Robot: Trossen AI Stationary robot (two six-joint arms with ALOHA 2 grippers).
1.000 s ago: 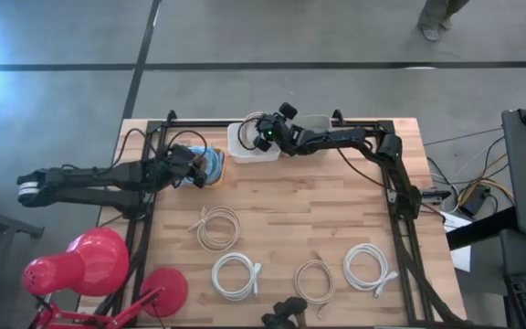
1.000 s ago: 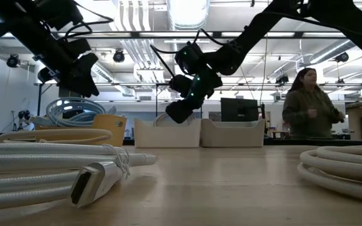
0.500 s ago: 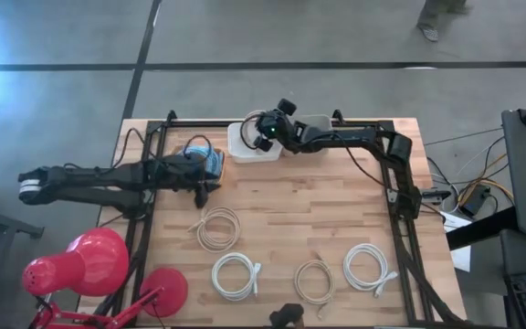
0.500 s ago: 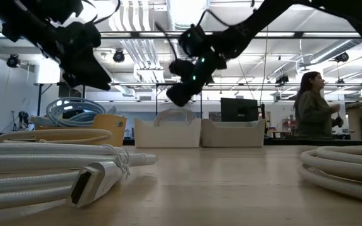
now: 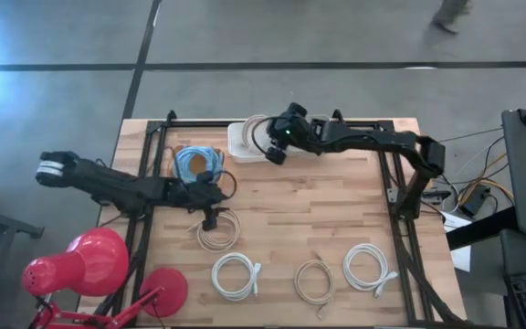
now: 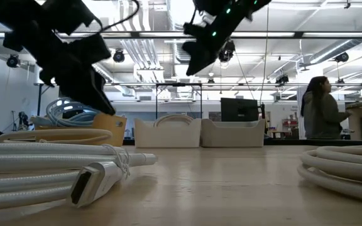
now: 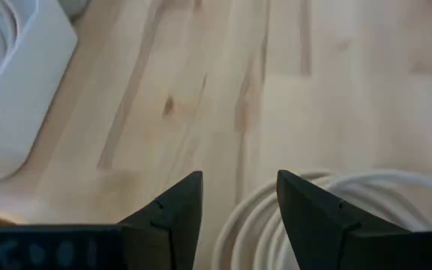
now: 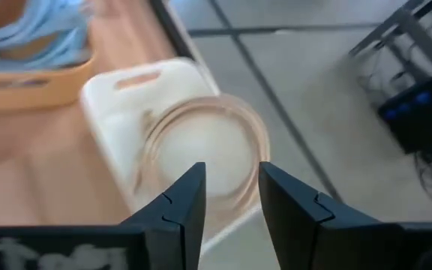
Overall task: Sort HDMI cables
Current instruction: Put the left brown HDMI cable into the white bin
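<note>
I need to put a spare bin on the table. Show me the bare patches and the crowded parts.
Bare wood lies mid-table, between the back bins and the front row of coils, and right of the right pincer. Crowded: the front edge, with white coils, and around the left pincer over a coil.

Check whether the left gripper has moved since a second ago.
Yes. In the high view the left gripper has left the bin of light blue cables and come toward the table's near edge, to the nearest beige coil; jaws open.

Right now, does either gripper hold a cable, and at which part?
No. The left gripper is open and empty above a beige coil. The right gripper is open and empty above the beige coil in the white bin.
</note>
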